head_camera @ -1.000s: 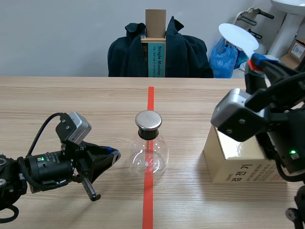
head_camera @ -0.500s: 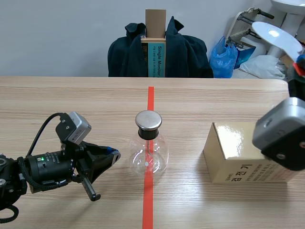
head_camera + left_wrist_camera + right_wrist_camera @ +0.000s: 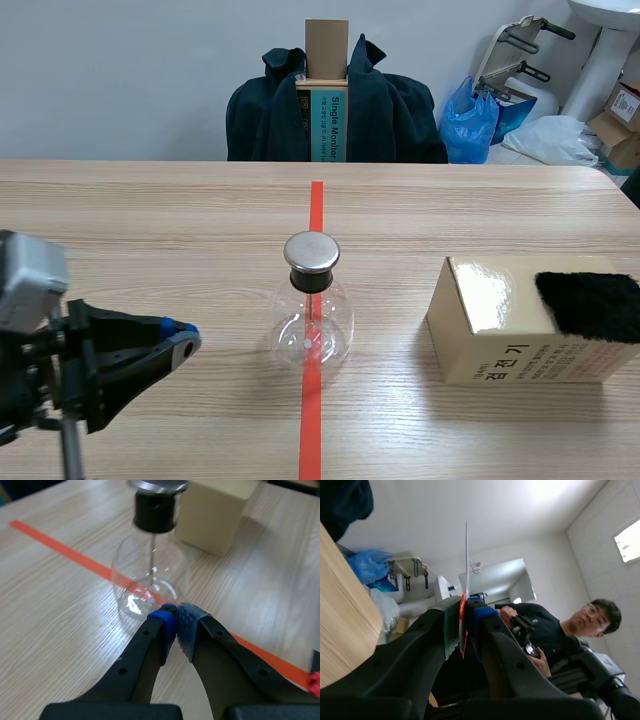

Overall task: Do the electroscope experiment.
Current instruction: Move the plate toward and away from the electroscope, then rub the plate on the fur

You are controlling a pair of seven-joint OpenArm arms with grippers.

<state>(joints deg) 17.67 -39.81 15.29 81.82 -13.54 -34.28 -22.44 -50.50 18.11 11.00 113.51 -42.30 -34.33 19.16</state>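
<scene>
The electroscope, a clear glass flask [image 3: 312, 322] with a metal cap [image 3: 312, 252], stands on the red tape line at mid-table. My left gripper [image 3: 186, 341] is shut on nothing, low at the left and a short way from the flask. In the left wrist view its tips [image 3: 176, 618] meet just short of the flask [image 3: 148, 575]. My right gripper [image 3: 464, 608] is shut on the red handle of a thin white disc [image 3: 466, 555], seen edge-on and pointing up toward the ceiling. The right arm is outside the scene view.
A tan cardboard box [image 3: 500, 325] sits right of the flask with a black furry cloth [image 3: 592, 305] on top. A dark jacket hangs on a chair [image 3: 335, 105] behind the table. A person [image 3: 555, 630] stands in the background of the right wrist view.
The right arm lifted the white disc up and right, out of the scene view, uncovering the black cloth on the box. The left arm drew back to the left.
</scene>
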